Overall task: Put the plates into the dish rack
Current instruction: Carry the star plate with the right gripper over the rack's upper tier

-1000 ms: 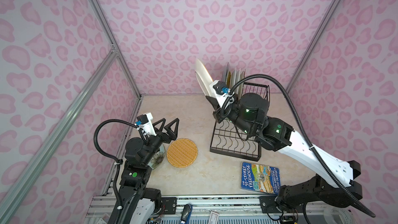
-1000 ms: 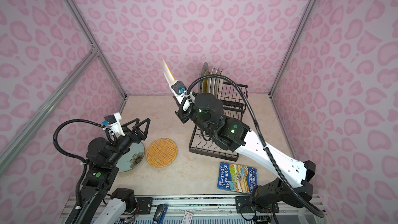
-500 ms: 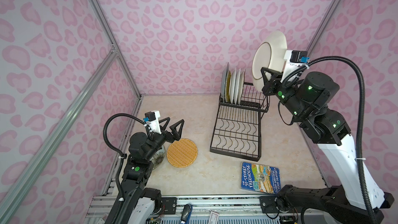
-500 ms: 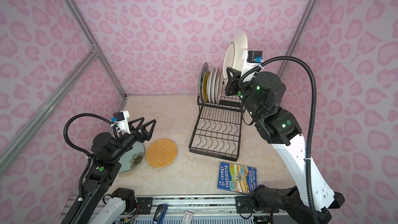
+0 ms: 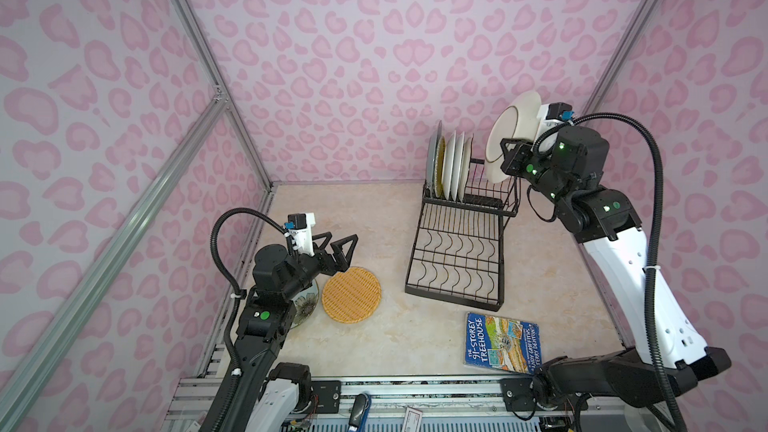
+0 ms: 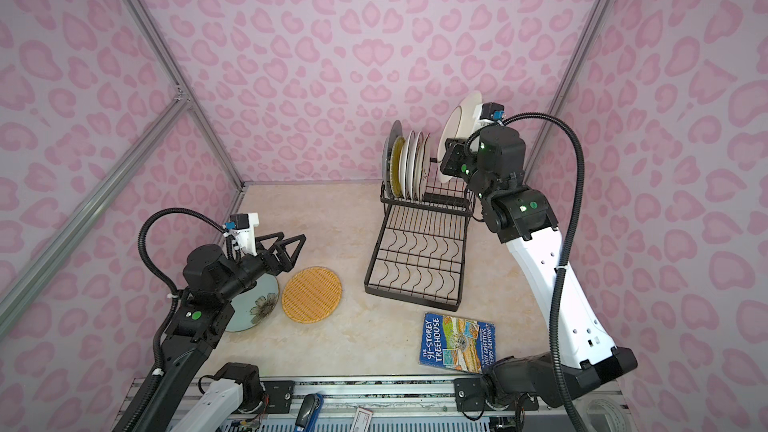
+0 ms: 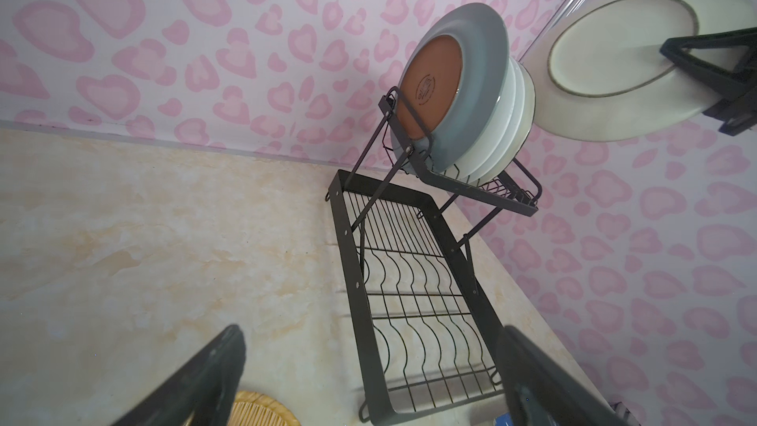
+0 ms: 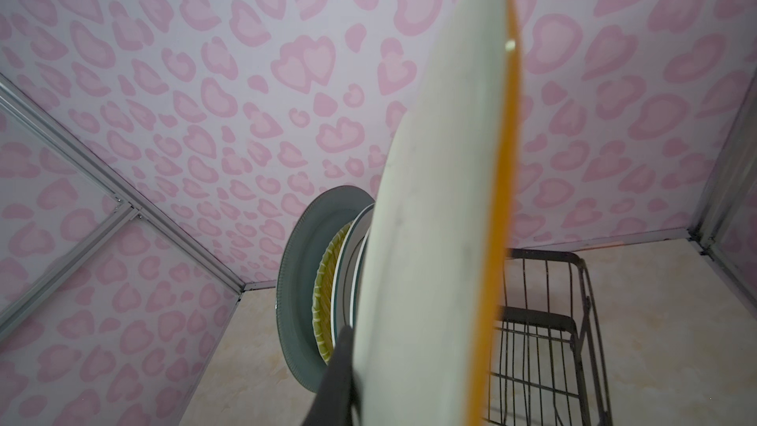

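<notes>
**A:** Which step are we at?

**B:** The right gripper (image 5: 514,158) is clamped on the edge of a white plate (image 5: 507,130). It holds the plate upright in the air at the upper right of both top views, above the raised end of the dish rack (image 5: 457,251). I judge this to be the carry-over, just before slotting.

**A:** How full is the rack?

**B:** A row of plates (image 5: 451,164) stands on edge in the raised basket, with a grey one at the left end of the row. The wires to the right of the row look bare, and the lower flat tray holds nothing.

**A:** So what does the next move call for?

**B:** Probably bringing the plate down, kept upright, into a free slot just right of the last white one. That neighbour is what stands in the way. A tilt could knock it or drop the rim between the wrong wires.

**A:** And the other arm?

**B:** The left gripper (image 5: 340,243) hovers at the lower left with its jaws wide apart and nothing in them. Below it an orange woven mat (image 5: 351,295) lies flat on the table. Beside that is a floral plate (image 6: 257,305), partly hidden under the arm. That plate is yet to be loaded.

**A:** Anything else around?

**B:** A book (image 5: 503,344) lies flat at the lower right, below the rack and well away from the plate's way down.
</notes>
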